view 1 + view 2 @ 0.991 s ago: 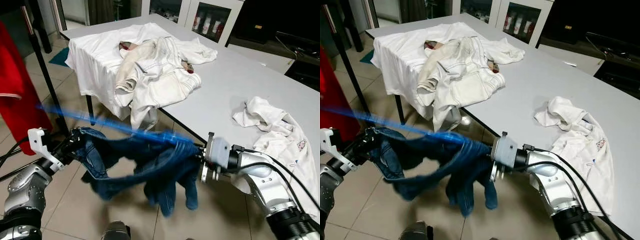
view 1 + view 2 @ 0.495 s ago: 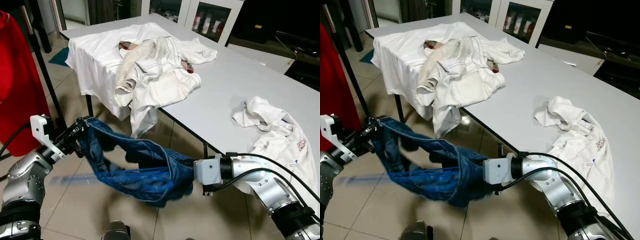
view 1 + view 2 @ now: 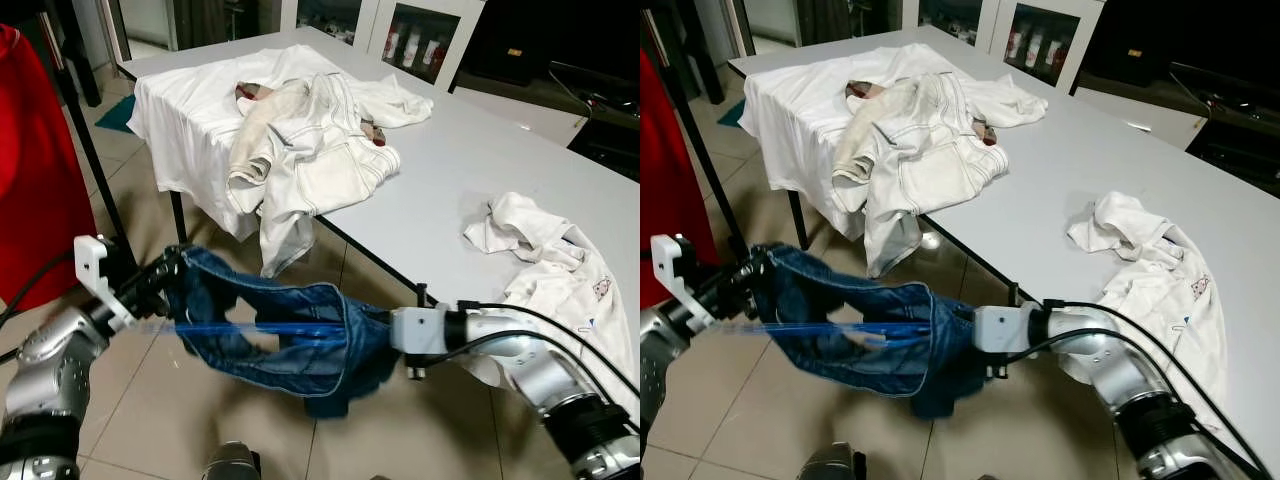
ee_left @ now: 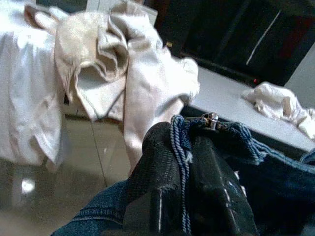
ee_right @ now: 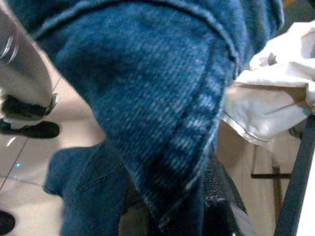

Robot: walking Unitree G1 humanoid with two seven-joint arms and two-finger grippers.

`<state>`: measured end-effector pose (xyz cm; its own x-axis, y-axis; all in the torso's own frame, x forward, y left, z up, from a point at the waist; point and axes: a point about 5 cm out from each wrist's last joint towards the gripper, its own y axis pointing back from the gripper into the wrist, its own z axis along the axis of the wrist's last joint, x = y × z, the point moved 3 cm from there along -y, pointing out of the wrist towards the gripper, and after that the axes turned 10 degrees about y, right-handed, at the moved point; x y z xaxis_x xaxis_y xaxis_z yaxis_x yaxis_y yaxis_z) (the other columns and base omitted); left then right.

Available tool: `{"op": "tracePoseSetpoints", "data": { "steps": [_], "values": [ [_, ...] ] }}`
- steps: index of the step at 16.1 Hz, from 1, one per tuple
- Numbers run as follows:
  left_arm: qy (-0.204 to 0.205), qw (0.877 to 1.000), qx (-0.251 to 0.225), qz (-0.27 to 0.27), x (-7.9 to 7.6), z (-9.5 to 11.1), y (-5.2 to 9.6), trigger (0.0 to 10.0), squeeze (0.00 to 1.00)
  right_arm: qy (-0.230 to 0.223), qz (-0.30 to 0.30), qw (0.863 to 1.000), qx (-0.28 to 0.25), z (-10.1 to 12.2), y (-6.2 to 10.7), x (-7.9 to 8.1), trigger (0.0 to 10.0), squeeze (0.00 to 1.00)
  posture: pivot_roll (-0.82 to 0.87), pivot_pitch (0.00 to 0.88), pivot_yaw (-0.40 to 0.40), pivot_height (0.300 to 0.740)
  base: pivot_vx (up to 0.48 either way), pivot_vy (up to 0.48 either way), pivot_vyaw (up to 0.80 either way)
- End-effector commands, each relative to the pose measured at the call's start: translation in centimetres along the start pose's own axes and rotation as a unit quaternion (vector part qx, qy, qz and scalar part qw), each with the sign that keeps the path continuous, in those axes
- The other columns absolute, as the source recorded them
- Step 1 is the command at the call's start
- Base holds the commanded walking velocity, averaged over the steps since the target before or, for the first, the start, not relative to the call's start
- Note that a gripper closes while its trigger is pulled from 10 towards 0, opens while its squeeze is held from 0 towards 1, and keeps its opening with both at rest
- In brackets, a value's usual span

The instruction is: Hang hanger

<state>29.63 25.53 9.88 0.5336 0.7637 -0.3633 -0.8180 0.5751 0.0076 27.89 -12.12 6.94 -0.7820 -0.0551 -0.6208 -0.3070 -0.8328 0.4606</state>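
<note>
A pair of blue jeans hangs stretched between my two grippers, above the floor in front of the table. My left gripper is shut on one end of the waistband; in the left wrist view its black fingers pinch the denim edge. My right gripper holds the other end, and denim hides most of its fingers. A thin blue hanger, blurred, lies level across the jeans. I cannot tell what holds the hanger.
The grey table stands ahead and to the right, with a pile of white clothes at its far left corner and a white shirt on the right. A red garment hangs beside a black rack pole at the left.
The jeans stayed stretched between the grippers, and their waist opening turned towards me. The hanger's bar dropped from a high tilt to level. My right gripper moved lower.
</note>
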Motion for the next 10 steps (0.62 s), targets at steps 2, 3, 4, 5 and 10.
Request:
{"op": "tracePoseSetpoints", "data": {
  "steps": [2,3,4,5,10],
  "values": [
    [-0.008,1.000,0.019,0.000,-0.1,-0.6,0.2,0.0,0.00,0.020,0.003,1.000,0.001,-0.1,1.6,-1.3,0.0,0.00,0.18,0.014,-0.107,0.710,0.000,0.000,0.00],
    [-0.008,1.000,0.020,0.001,0.0,-0.7,0.3,0.0,0.00,0.022,0.008,1.000,0.002,-0.2,1.7,-1.3,0.0,0.00,0.18,0.014,-0.107,0.710,0.000,0.000,0.00],
    [-0.009,1.000,0.026,0.004,0.1,-1.0,0.6,0.0,0.00,0.038,0.025,0.999,0.018,-0.6,2.1,-1.3,0.0,0.00,0.18,0.014,-0.108,0.710,0.000,0.000,0.00],
    [-0.010,1.000,0.028,0.006,0.1,-1.1,0.7,0.0,0.00,0.055,0.043,0.997,0.035,-1.2,2.4,-1.1,0.0,0.00,0.18,0.012,-0.111,0.710,0.000,0.000,0.00],
    [-0.014,1.000,0.026,0.006,0.0,-1.0,0.9,0.0,0.00,0.097,0.058,0.983,0.141,-3.8,2.8,-1.7,0.0,0.00,0.19,0.008,-0.116,0.710,0.000,0.000,0.00]
  ]
}}
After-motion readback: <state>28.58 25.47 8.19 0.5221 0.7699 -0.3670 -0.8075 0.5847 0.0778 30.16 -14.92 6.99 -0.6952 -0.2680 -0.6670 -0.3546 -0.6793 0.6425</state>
